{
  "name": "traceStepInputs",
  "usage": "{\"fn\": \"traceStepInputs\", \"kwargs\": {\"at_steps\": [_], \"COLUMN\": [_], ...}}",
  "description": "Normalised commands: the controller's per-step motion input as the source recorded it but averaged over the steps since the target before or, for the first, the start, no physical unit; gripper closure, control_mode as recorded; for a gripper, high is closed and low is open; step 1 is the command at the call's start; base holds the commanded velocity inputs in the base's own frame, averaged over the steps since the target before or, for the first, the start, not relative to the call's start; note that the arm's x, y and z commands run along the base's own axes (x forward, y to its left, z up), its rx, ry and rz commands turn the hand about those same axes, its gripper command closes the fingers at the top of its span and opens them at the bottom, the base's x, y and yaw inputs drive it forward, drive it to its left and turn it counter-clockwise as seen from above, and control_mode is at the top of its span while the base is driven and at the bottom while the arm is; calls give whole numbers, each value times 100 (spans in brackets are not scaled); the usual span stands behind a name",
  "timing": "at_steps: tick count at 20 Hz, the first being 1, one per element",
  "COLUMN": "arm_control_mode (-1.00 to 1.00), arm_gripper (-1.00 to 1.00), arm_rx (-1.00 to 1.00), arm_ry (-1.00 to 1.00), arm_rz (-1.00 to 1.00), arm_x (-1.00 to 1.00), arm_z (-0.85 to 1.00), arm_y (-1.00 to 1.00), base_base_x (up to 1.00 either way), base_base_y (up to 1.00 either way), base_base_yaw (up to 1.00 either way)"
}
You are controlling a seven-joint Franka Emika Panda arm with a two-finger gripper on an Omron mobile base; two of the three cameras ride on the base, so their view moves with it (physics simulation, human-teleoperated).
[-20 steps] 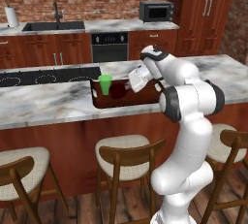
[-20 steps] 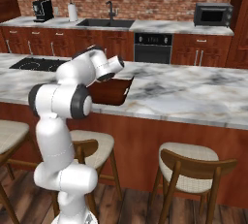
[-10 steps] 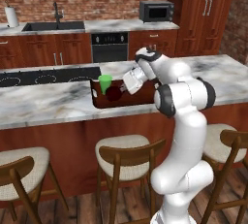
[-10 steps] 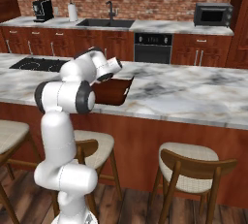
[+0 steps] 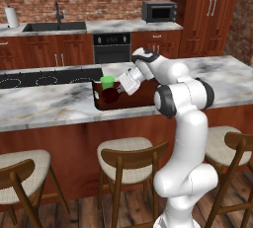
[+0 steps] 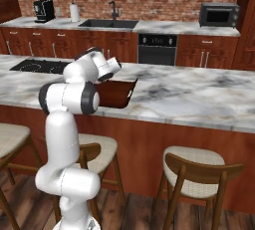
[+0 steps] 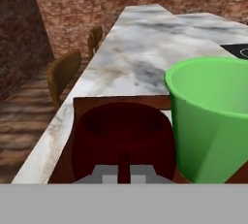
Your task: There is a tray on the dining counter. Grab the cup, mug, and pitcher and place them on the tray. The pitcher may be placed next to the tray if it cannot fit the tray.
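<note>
- The gripper [image 7: 124, 169] is pinched tight on the mug [image 7: 121, 138] (by its handle).
- Mug sits in the tray [image 5: 143, 98] on the dining counter [image 5: 49, 104], just beside the cup [image 7: 213, 116].

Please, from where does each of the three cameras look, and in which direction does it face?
Left base view: behind the arm on its left, facing the dining counter; the arm rises at lower right, tool at the mug.
Right base view: behind on its right, facing the tray; arm at lower left.
Hand view: on the hand, looking along the counter; fingertips at the bottom, shut on the mug's handle beside the cup.
Both base views share the tray.
</note>
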Motion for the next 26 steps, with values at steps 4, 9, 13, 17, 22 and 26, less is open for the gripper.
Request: {"fn": "traceStepInputs", "kwargs": {"at_steps": [4, 9, 13, 17, 22, 26], "arm_control_mode": [-100, -100, -100, -100, -100, -100], "arm_gripper": [100, 100, 100, 100, 100, 100], "arm_rx": [0, 0, 0, 0, 0, 0], "arm_ry": [0, 0, 0, 0, 0, 0], "arm_rz": [2, 2, 2, 2, 0, 0], "arm_x": [7, 3, 1, 0, 0, 0], "arm_z": [-7, -25, -26, -4, 0, 0], "arm_y": [17, 5, 0, 0, 0, 0], "base_base_x": [0, 0, 0, 0, 0, 0], "base_base_y": [0, 0, 0, 0, 0, 0], "base_base_yaw": [0, 0, 0, 0, 0, 0]}}
